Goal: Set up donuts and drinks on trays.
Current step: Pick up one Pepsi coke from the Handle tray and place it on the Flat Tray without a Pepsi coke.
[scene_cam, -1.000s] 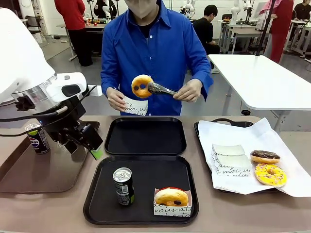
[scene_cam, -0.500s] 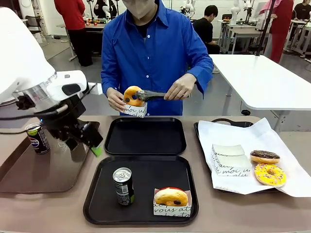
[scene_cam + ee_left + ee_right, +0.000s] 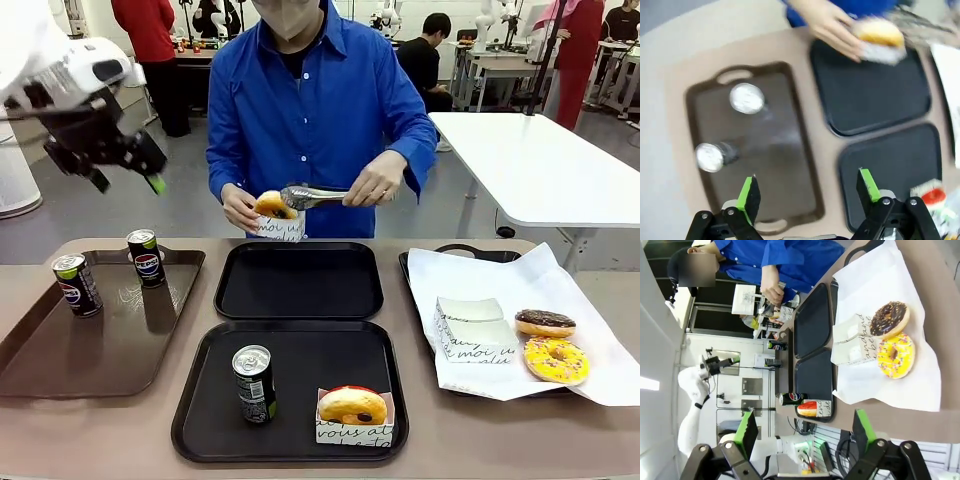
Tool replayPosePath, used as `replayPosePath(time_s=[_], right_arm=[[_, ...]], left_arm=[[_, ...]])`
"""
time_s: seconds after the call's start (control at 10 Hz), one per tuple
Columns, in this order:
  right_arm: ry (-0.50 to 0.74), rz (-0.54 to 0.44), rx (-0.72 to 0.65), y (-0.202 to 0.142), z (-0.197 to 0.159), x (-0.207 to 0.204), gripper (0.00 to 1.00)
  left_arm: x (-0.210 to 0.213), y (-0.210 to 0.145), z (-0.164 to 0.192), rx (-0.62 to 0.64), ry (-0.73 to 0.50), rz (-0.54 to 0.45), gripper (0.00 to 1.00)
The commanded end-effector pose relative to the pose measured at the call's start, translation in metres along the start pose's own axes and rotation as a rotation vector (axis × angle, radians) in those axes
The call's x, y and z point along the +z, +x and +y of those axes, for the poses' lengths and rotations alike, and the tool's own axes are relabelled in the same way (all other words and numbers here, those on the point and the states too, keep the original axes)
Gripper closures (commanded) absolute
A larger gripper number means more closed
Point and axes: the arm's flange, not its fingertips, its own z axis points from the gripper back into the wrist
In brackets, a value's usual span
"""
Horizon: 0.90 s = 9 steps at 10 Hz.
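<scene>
Your left gripper [image 3: 128, 181] hung high over the glossy brown tray [image 3: 60, 362], jaws spread and empty, drawing up and away from its two slim black soda cans [image 3: 148, 258]. Your right gripper [image 3: 802, 426] stood released too. The person [image 3: 320, 110] held a golden glazed donut [image 3: 272, 204] in a white paper sleeve [image 3: 280, 229] above the bare far matte black tray [image 3: 298, 282]. Tan tabletop [image 3: 110, 430]; busy lab behind.
</scene>
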Motion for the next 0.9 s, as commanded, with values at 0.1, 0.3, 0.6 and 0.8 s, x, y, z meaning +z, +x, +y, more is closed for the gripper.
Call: replayPosePath(time_s=[0.1,0.3,0.6,0.8], right_arm=[[0.027,-0.007,0.017,0.003,0.0,0.0,0.0],[0.027,-0.007,0.017,0.003,0.0,0.0,0.0],[0.027,-0.007,0.017,0.003,0.0,0.0,0.0],[0.027,-0.007,0.017,0.003,0.0,0.0,0.0]], left_arm=[[0.012,0.053,0.035,0.197,0.051,0.114,0.0],[0.021,0.053,0.084,0.263,0.1,0.166,0.0],[0.018,0.05,0.096,0.256,0.086,0.168,0.0],[0.018,0.05,0.096,0.256,0.086,0.168,0.0]])
